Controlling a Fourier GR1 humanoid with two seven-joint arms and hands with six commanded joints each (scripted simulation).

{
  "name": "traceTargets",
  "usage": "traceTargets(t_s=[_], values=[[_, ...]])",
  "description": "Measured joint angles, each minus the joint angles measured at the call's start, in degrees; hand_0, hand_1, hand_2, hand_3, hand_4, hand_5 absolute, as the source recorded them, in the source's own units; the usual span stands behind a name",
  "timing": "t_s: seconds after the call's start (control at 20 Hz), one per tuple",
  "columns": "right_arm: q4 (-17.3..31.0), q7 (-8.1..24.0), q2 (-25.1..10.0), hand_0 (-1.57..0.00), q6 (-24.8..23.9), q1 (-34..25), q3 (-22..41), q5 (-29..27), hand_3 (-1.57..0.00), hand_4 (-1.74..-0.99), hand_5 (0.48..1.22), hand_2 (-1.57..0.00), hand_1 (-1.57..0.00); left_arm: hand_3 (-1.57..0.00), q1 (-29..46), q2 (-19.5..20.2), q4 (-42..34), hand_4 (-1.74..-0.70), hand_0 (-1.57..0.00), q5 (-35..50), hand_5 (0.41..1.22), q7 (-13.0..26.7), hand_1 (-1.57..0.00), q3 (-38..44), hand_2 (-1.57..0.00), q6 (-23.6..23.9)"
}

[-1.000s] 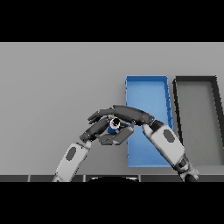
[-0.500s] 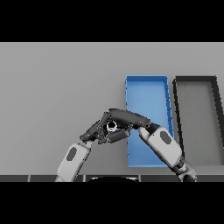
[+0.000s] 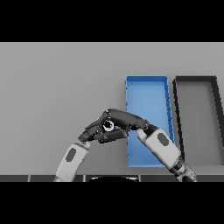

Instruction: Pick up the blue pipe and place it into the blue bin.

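Note:
The blue pipe [image 3: 108, 126] lies left of the blue bin [image 3: 146, 79], and only its pale round end and a sliver of blue show. My right hand [image 3: 127, 119] reaches in from the lower right. Its fingers are curled over the top of the pipe and its thumb is tucked under it. My left hand [image 3: 91, 133] comes in from the lower left and has its fingers against the pipe, its tips touching the right hand's fingers. Most of the pipe's body is hidden by the two hands.
A black bin [image 3: 195, 79] stands directly right of the blue bin. My right forearm [image 3: 162, 148] lies across the blue bin's near end. Bare grey table [image 3: 57, 87] spreads to the left and far side.
The right hand's fingers have closed down over the pipe, covering most of its blue body. The left hand has stayed almost where it was.

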Motion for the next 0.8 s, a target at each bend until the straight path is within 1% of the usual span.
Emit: traceTargets(t_s=[0.05,0.1,0.15,0.2,0.25,0.3,0.4,0.45,0.5,0.55,0.6,0.65,0.7,0.75,0.8], values=[[-0.25,1.23,0.15,-1.56,-0.35,-0.21,0.08,-0.60,-1.56,-1.737,1.208,-1.56,-1.56,-0.60,0.17,0.86,-0.07,-1.28,-0.75,0.63,1.221,-1.28,-0.69,0.32,-0.66,-2.14],[-0.84,1.93,0.00,-1.56,-0.36,0.41,0.47,-0.83,-1.56,-1.738,1.211,-1.56,-1.56,-0.48,-0.17,0.65,0.14,-1.21,-0.60,-0.31,1.221,-0.02,-0.55,-0.04,-0.53,-3.49],[-0.71,3.42,-0.15,-1.57,-0.41,0.07,0.00,-1.15,-1.56,-1.738,1.213,-1.57,-1.57,-0.38,-0.32,0.78,0.40,-1.14,-0.48,-1.19,1.132,-0.52,-0.44,0.43,-0.42,-4.08],[-0.52,3.63,-0.06,-1.57,-0.63,0.14,-0.30,-0.92,-1.56,-1.739,1.214,-1.57,-1.57,-0.30,-0.33,1.09,0.32,-1.08,-0.38,-2.32,1.029,-0.58,-0.35,0.64,-0.34,-4.42],[-0.94,4.62,0.04,-1.57,-0.52,0.38,-0.02,-0.26,-1.56,-1.739,1.216,-1.57,-1.57,-0.24,-0.10,0.35,0.59,-1.05,-0.31,-2.75,0.938,0.53,-0.28,0.34,-0.27,-4.52],[-1.41,3.68,0.19,-1.57,-0.83,0.60,-0.17,-0.33,-1.57,-1.740,1.217,-1.57,-1.57,-0.19,-0.36,0.46,0.87,-1.02,-0.24,-2.06,0.848,1.78,-0.22,1.23,-0.22,-4.41],[-2.37,3.57,-0.03,-1.57,-1.07,0.73,0.04,0.28,-1.57,-1.740,1.218,-1.57,-1.57,-0.12,0.38,0.25,0.73,-0.98,-0.16,-1.86,0.704,2.62,-0.14,1.16,-0.14,-4.24],[-2.53,2.56,-0.11,-1.57,-0.99,1.82,0.32,0.87,-1.57,-1.740,1.219,-1.57,-1.57,-0.10,-0.13,-0.39,0.71,-0.97,-0.12,-1.62,0.647,3.70,-0.11,1.29,-0.11,-3.96],[-2.63,2.75,0.02,-1.57,-1.11,1.97,0.56,1.04,-1.57,-1.740,1.219,-1.57,-1.57,-0.08,-0.43,-0.74,0.62,-0.97,-0.10,-0.81,0.603,5.53,-0.09,1.57,-0.09,-4.30],[-2.04,3.02,0.87,-1.57,-1.41,1.44,0.75,1.02,-1.57,-1.741,1.220,-1.57,-1.57,-0.06,-0.52,-1.20,0.56,-0.97,-0.08,0.16,0.567,6.60,-0.07,2.03,-0.07,-4.39],[-1.94,3.05,0.79,-1.57,-1.57,1.39,0.13,-0.10,-1.57,-1.741,1.220,-1.57,-1.57,-0.05,-0.12,-0.82,0.26,-0.96,-0.06,-0.28,0.538,5.88,-0.06,1.97,-0.06,-4.14],[-1.66,2.92,1.19,-1.57,-1.65,1.48,0.16,-0.49,-1.57,-1.741,1.220,-1.57,-1.57,-0.04,0.21,-0.39,0.35,-0.95,-0.05,-1.02,0.513,6.09,-0.05,1.83,-0.04,-3.92],[-1.50,2.29,1.13,-1.57,-1.75,1.14,-0.40,-0.72,-1.57,-1.741,1.220,-1.57,-1.57,-0.03,0.61,-0.01,0.60,-0.94,-0.04,-1.30,0.495,5.50,-0.04,1.93,-0.04,-3.82],[-1.92,3.04,1.37,-1.57,-2.08,0.57,-1.23,-3.56,-1.57,-1.741,1.220,-1.57,-1.57,-0.03,0.25,0.36,1.24,-0.93,-0.03,-1.72,0.484,5.36,-0.03,2.14,-0.03,-3.76],[-1.98,5.29,1.75,-1.57,-3.00,-0.57,-2.04,-6.66,-1.57,-1.741,1.221,-1.57,-1.57,-0.02,0.94,0.60,1.23,-0.92,-0.03,-1.85,0.482,5.04,-0.02,1.88,-0.02,-3.96]])
